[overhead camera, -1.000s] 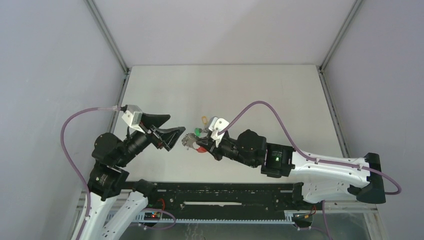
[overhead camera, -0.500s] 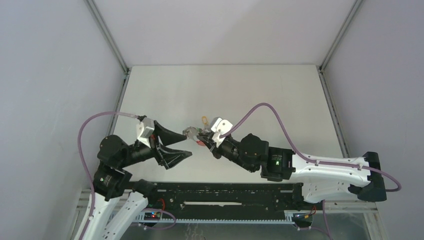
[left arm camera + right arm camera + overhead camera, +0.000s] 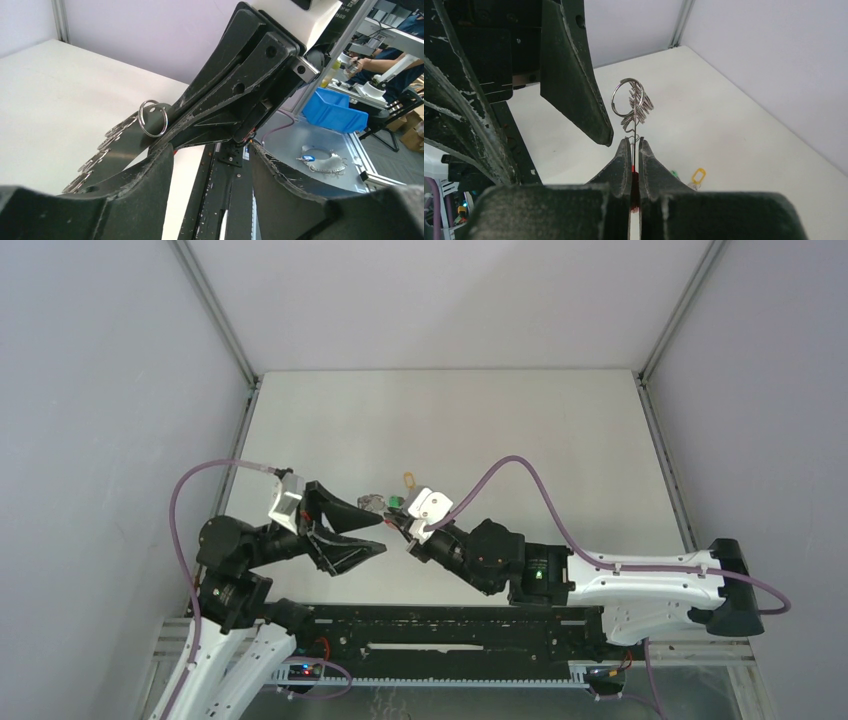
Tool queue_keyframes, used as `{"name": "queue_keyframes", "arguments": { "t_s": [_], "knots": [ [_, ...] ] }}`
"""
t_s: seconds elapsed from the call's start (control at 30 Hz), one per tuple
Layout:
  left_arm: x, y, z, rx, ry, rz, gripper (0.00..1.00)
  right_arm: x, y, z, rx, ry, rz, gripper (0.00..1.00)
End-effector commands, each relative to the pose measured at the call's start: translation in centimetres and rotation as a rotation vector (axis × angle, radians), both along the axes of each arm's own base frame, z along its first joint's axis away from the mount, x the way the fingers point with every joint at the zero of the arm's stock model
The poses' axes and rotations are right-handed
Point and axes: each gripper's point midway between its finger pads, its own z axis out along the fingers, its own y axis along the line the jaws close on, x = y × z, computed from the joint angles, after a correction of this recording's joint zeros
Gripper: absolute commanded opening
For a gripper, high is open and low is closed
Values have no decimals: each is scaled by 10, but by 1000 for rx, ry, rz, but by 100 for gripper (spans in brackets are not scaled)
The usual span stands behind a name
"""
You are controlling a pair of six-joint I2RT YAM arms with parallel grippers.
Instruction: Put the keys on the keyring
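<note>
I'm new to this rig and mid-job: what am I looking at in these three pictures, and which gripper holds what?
This is a two-armed robot working at a white table. The wide picture looks down from above and behind the arms. The other two come from a camera on each wrist. The right gripper is shut on the keyring, which sticks out past its fingertips. The left gripper faces it with jaws apart, holding nothing. The yellow key and green key lie on the table, not yet on the ring.
</note>
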Motion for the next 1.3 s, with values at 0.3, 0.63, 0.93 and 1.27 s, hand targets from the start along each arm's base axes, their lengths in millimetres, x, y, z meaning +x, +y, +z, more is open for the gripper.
{"name": "queue_keyframes", "arguments": {
  "t_s": [0.3, 0.63, 0.93, 1.27],
  "knots": [
    [29, 9, 19, -66, 64, 189, 43, -8, 2, 17, 63, -13, 8, 0],
    [19, 8, 37, -141, 109, 144, 45, -9, 3, 17, 66, -11, 12, 0],
    [28, 13, 40, -152, 105, 205, 39, -10, 4, 17, 64, -10, 19, 0],
    [34, 18, 45, -155, 101, 264, 31, -10, 5, 15, 58, -13, 22, 0]
  ]
}}
